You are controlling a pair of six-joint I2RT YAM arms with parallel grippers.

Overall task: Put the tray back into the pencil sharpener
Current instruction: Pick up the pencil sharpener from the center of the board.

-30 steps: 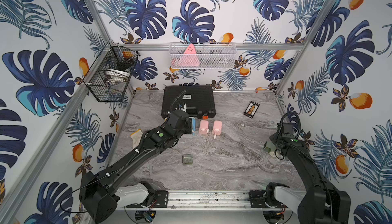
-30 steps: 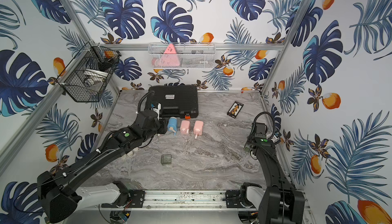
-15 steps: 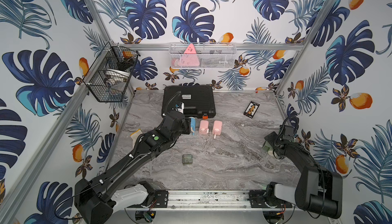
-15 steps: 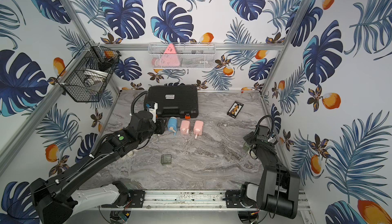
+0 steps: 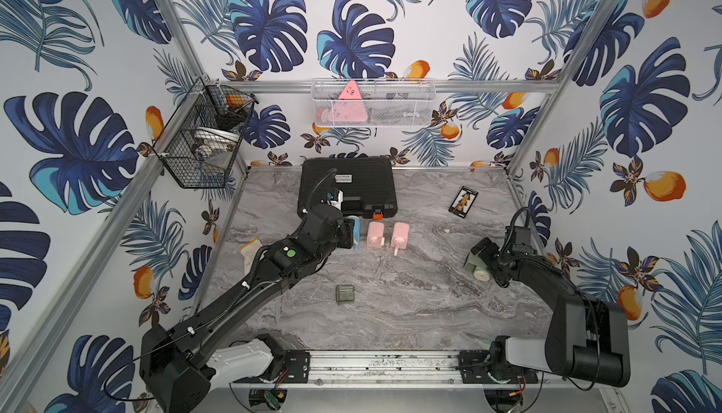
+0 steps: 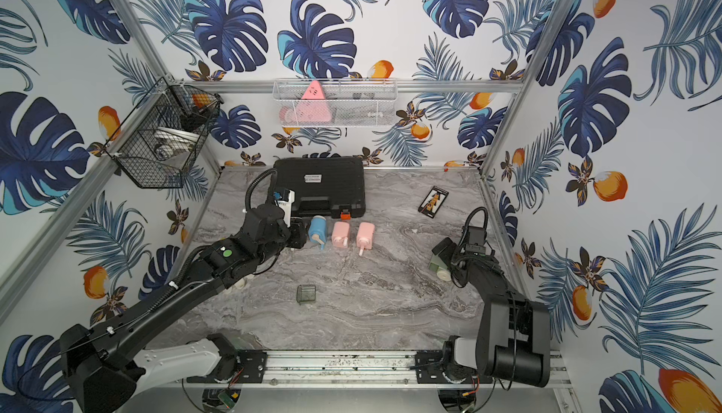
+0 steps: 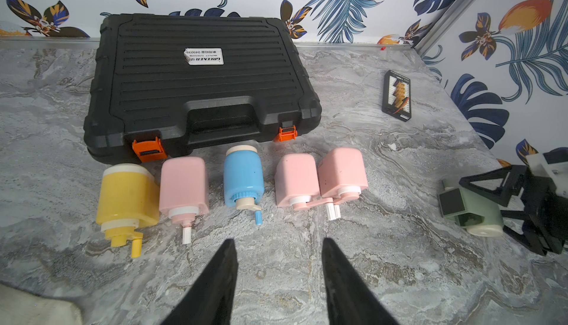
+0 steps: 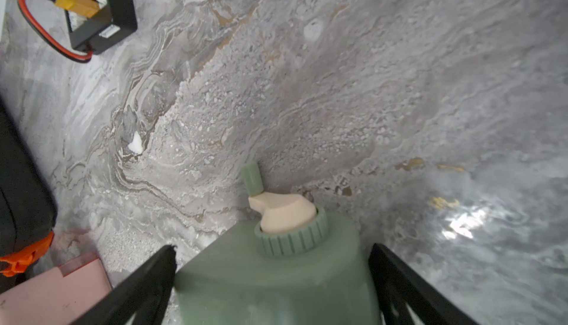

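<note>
We are leaving the tray [image 5: 345, 294] untouched near the front edge of the table [image 5: 422, 313], well apart from both arms; it has not moved. At the right edge, our right arm [image 5: 547, 286] has been folding lower, and our right hand [image 8: 272, 248] is now holding and carrying the green pencil sharpener [image 8: 276, 289], fingers spread wide around it. Farther back, our left hand [image 7: 278, 242] is hovering half-spread and empty before the blue sharpener [image 7: 243, 179], by the black case [image 7: 196, 86]. We are judging that moving the sharpener comes first; fetching the tray is waiting.
</note>
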